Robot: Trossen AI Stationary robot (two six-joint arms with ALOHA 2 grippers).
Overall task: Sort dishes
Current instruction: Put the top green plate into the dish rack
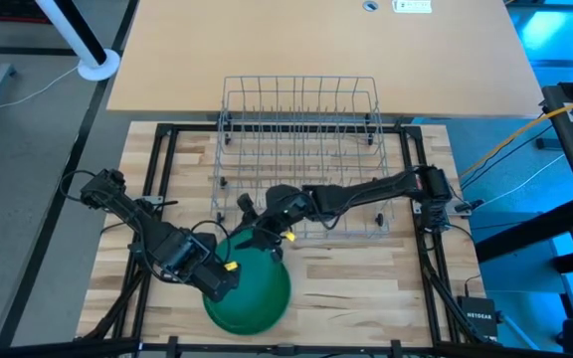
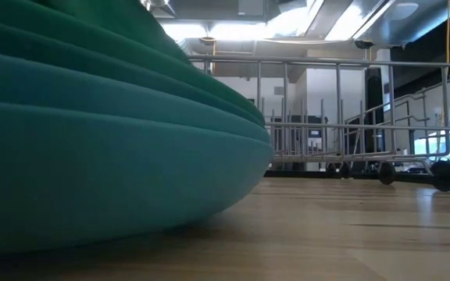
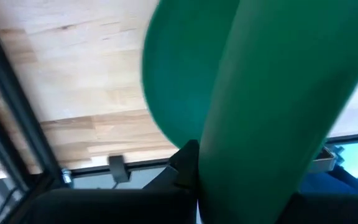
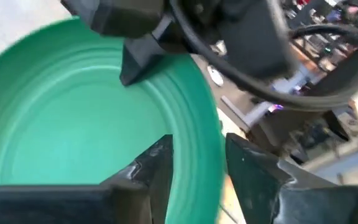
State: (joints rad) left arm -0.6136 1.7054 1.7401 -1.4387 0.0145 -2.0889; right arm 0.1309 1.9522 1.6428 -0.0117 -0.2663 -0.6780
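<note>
Bright, even overhead light fills the scene, ceiling lights (image 2: 350, 23) glaring in the low view, where the near green plates (image 2: 92, 140) loom soft and out of focus, while both wrist views are smeared by blur and the surface (image 1: 366, 283) carries faint shadows.

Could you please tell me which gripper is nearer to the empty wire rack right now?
Right. The right gripper sits at the stack of green plates, just beside the wire rack's front edge; the left gripper is on the stack's left side.
</note>
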